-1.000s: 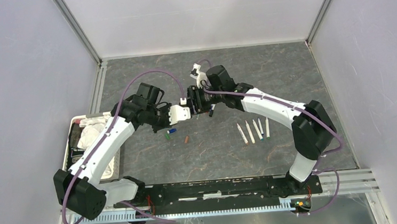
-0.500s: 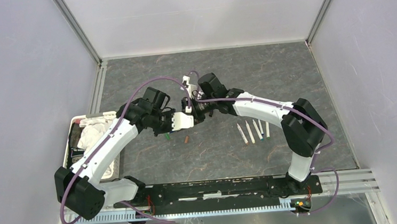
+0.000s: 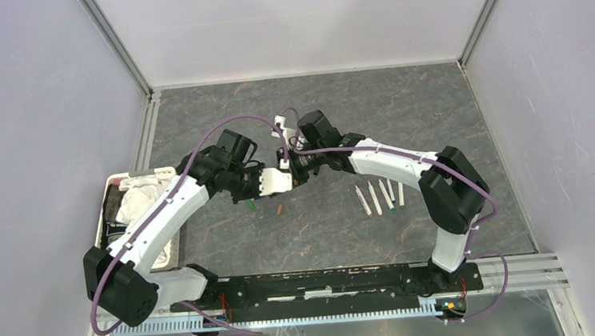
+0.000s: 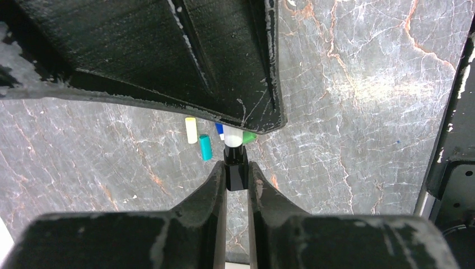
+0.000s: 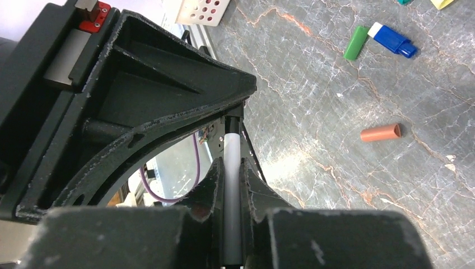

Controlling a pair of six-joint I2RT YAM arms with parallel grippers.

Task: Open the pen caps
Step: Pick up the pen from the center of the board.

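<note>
Gripping black cap (image 4: 235, 178) in left gripper (image 4: 236, 167), white pen (image 5: 231, 147) in right gripper (image 5: 230, 168). Over mid table (image 3: 433, 101), well clear of walls (image 3: 33, 116); loose caps (image 3: 280, 209) near.

Soft, even light fell from above, leaving only faint shadows. In the wrist views the close fingers (image 4: 215, 193) were dark and slightly blurred; beyond them the marbled table (image 4: 347, 112) was sharp, with pale glare patches.
</note>
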